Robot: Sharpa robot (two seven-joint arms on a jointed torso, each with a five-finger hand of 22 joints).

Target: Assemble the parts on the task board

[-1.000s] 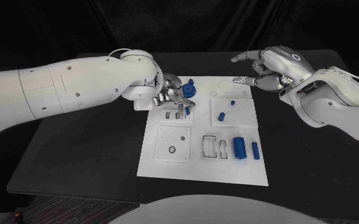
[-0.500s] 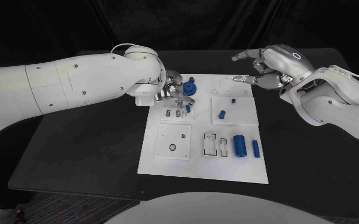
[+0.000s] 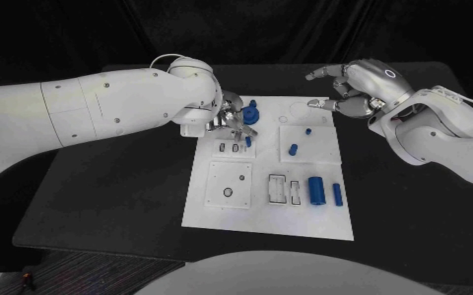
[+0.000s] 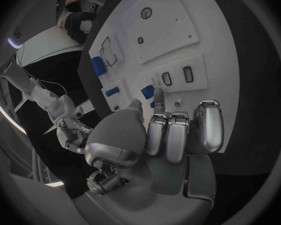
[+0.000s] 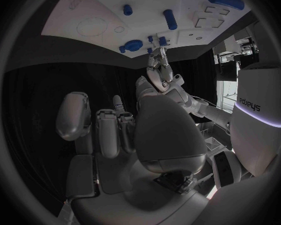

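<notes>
The white task board [image 3: 261,216] lies mid-table. A small blue part [image 3: 247,141] stands upright beside two empty slots [image 3: 230,147] on the board's far left panel. My left hand [image 3: 230,119] hovers just behind it, with thumb and fingertips [image 4: 158,96] on either side of that part [image 4: 148,91]; a firm pinch cannot be made out. A blue gear-like part [image 3: 250,113] sits right behind the hand. My right hand [image 3: 350,92] hangs over the board's far right corner, fingers apart, holding nothing. From the right wrist, the left hand [image 5: 159,70] and the gear [image 5: 133,45] appear together.
Further blue parts lie on the board: a small peg [image 3: 307,132], a short cylinder [image 3: 292,149], a thick cylinder [image 3: 316,190] and a thinner one [image 3: 337,194]. Open rectangular slots [image 3: 278,190] and a panel with holes [image 3: 229,186] lie nearer me. The black table [image 3: 118,192] surrounds the board.
My left hand has barely moved above the slot panel. The small blue part keeps its place beside the slots. The right hand has not moved.
</notes>
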